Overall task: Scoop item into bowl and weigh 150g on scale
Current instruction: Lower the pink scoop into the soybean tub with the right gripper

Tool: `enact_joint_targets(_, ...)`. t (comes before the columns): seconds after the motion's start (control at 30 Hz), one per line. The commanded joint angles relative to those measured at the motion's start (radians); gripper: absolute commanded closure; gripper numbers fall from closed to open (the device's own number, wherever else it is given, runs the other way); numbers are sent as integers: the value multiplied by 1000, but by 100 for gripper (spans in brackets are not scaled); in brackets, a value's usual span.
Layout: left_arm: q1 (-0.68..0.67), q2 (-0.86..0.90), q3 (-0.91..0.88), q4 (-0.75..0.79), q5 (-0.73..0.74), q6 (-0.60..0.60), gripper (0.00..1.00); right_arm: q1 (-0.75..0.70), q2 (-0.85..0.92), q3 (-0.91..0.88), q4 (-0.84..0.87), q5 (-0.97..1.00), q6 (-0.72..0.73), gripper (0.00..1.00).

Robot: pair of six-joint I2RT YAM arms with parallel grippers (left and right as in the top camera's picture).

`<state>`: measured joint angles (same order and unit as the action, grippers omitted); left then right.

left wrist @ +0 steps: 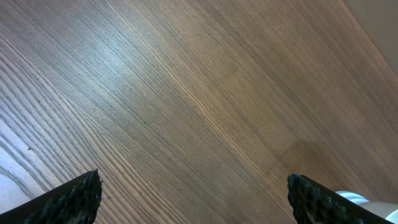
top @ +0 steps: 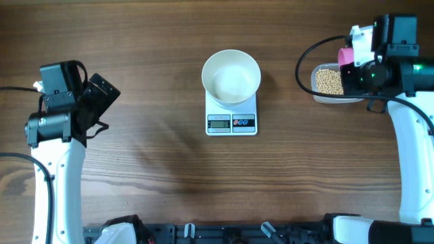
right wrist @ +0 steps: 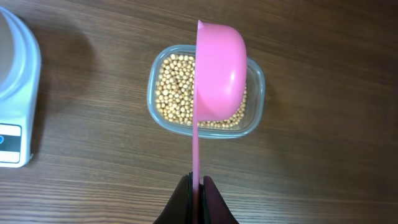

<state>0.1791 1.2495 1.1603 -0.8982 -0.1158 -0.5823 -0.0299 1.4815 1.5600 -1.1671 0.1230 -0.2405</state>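
The white bowl (top: 231, 76) stands on the white scale (top: 231, 120) at the middle of the table; it looks empty. The item, tan beans (right wrist: 176, 88), lies in a clear tub (right wrist: 256, 102) at the far right. My right gripper (right wrist: 199, 182) is shut on the thin handle of a pink scoop (right wrist: 219, 71). The scoop's cup hangs over the tub, turned on its side with its open face to the left. At the table's left, my left gripper (left wrist: 193, 186) is open above bare wood, nothing between its fingers.
The edge of the scale (right wrist: 25, 124) shows at the left of the right wrist view. Arm cables loop beside the tub (top: 330, 82). The arm bases sit along the front edge.
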Motion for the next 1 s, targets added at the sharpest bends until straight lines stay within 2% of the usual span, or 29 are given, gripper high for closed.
enact_joint_targets(0.0, 6, 3, -1, -2, -13, 1, 0, -3, 7, -3, 0, 46, 7, 96)
enact_joint_targets(0.97, 6, 4, -1, -2, -13, 2, 0, -3, 7, -3, -14, 34, 104, 96)
